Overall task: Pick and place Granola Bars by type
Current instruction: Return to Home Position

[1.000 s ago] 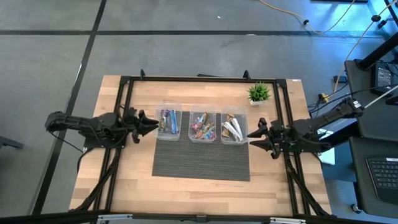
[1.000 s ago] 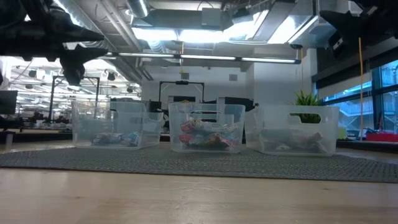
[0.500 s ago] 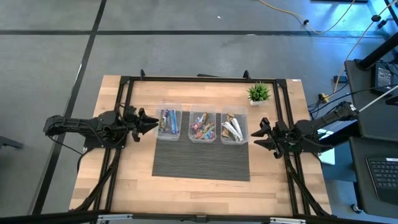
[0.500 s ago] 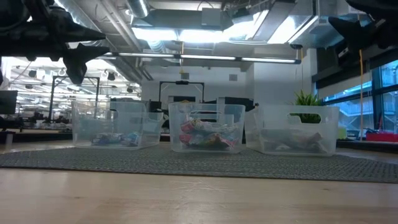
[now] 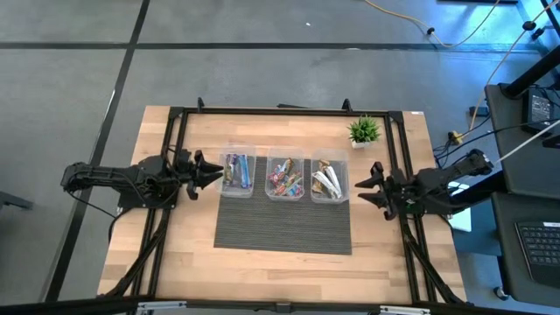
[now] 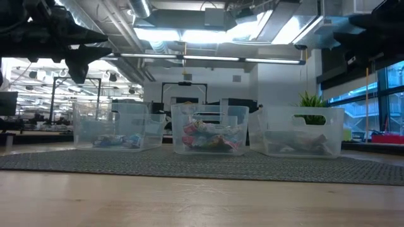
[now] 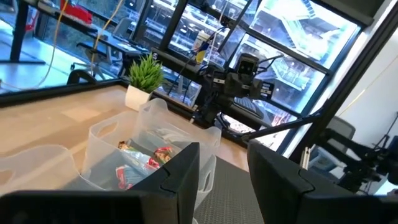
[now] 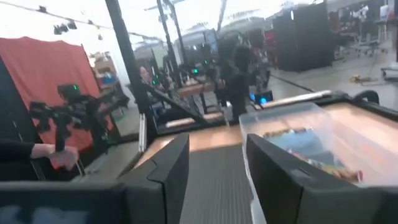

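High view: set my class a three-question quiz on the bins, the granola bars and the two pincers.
1. How many clear bins stand on the grey mat?
2. Which bin holds the blue granola bars? A left; B middle; C right.
3. True or false: the left pincer, beside the left bin, and the right pincer, beside the right bin, are both open and empty.
Key: 1 three; 2 A; 3 true.

Overhead, table-level, two wrist views; bins (image 6: 208, 116) common to all.
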Controlling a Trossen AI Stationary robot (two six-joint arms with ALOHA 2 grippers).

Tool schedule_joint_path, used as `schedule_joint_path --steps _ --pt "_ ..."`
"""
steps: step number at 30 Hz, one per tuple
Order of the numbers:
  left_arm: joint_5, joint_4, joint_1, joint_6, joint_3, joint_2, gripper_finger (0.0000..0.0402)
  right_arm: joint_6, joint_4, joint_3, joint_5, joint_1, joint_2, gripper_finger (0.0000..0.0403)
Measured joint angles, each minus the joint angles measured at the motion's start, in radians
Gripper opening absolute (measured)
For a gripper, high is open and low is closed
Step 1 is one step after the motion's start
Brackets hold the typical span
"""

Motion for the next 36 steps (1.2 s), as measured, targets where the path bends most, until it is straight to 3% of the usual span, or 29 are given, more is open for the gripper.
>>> schedule_joint_path --steps 5,14,36 --pt "-0.001 0.000 0.000 0.038 0.000 0.003 0.0130 -0.007 -0.080 -0.001 0.019 -0.021 0.002 0.0163" --pt "-0.001 -0.001 -0.001 0.040 0.000 0.003 0.0130 -0.233 -0.078 -0.001 0.009 -0.036 0.007 0.0163" --pt "0.000 0.000 -0.001 0.040 0.000 0.003 0.0130 -0.231 -0.077 -0.001 0.009 -0.036 0.008 0.0163"
